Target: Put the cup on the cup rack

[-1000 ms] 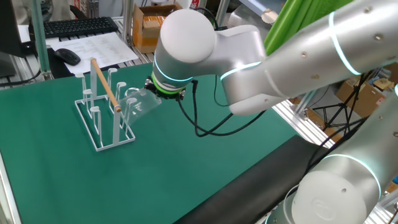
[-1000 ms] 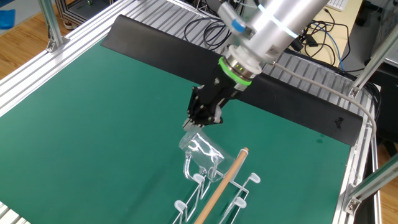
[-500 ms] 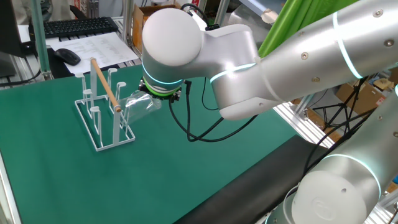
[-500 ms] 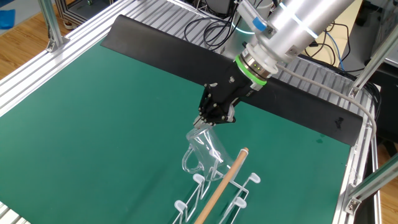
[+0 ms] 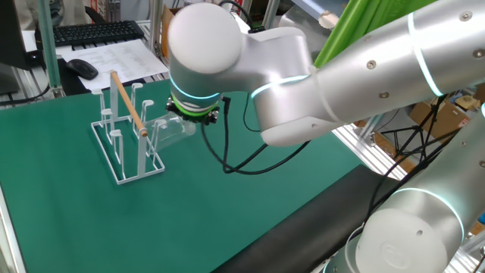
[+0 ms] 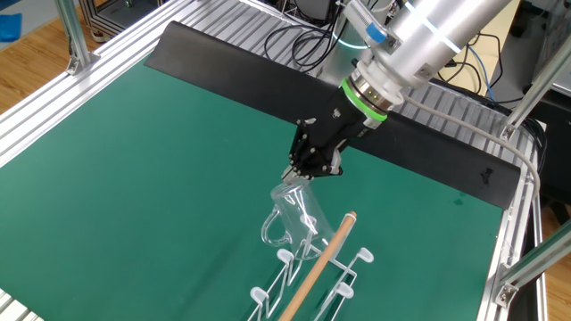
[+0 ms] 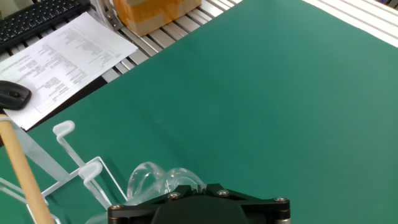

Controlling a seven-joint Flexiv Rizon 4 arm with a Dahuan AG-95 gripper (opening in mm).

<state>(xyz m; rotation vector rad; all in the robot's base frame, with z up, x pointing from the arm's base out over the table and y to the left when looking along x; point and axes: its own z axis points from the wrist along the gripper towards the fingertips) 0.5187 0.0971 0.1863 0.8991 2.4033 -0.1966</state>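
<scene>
The cup point(image 6: 291, 212), a clear glass mug, hangs tilted from my gripper point(image 6: 302, 171), which is shut on its rim. It is at the near pegs of the white wire cup rack point(image 6: 308, 285), right beside the wooden rod point(image 6: 323, 257). From the one fixed view, the cup point(image 5: 171, 129) lies against the rack point(image 5: 121, 140) on its right side, with the gripper's fingers hidden under the arm's wrist. In the hand view the cup point(image 7: 159, 180) shows just beyond the gripper point(image 7: 198, 186), and a rack peg point(image 7: 64, 130) and the rod point(image 7: 23, 174) stand to the left.
The green mat point(image 5: 227, 205) covers the table. Beyond its far edge lie a keyboard point(image 5: 95, 32), a mouse point(image 5: 82, 68), papers point(image 5: 121, 57) and a cardboard box point(image 5: 186, 26). A black strip point(image 6: 268, 67) and aluminium rails point(image 6: 53, 107) border the mat.
The gripper has moved the cup only slightly, and it still lies against the near pegs. Over the last half second there is little motion.
</scene>
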